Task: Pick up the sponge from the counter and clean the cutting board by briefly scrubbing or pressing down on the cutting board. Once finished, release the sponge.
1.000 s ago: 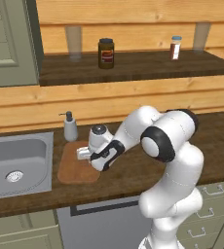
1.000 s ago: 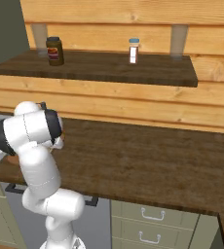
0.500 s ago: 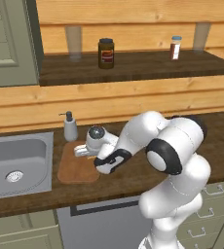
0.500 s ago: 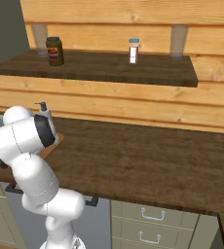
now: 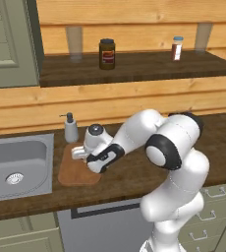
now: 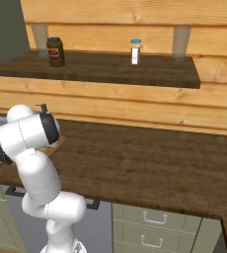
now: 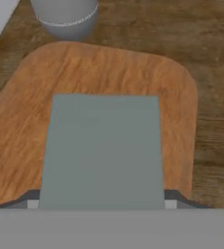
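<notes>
In the hand view the sponge (image 7: 104, 148) shows its grey-blue top, lying flat over the middle of the reddish-brown cutting board (image 7: 21, 131). My gripper (image 7: 102, 200) is shut on the sponge, one dark fingertip at each side of it. From the left base view the gripper (image 5: 91, 166) is low over the right part of the cutting board (image 5: 70, 172) on the dark counter (image 5: 134, 172), and the hand hides the sponge. A sliver of the cutting board (image 6: 57, 144) peeks out beside my arm in the right base view.
A grey soap dispenser (image 5: 70, 129) stands just behind the board, its base (image 7: 65, 17) close ahead of the sponge. The steel sink (image 5: 16, 165) lies left of the board. A dark jar (image 5: 106, 53) and a small bottle (image 5: 176, 48) stand on the higher shelf.
The arm's elbow has swung out and down while the hand moved a little left and toward the back over the board. The gripper stays shut on the sponge.
</notes>
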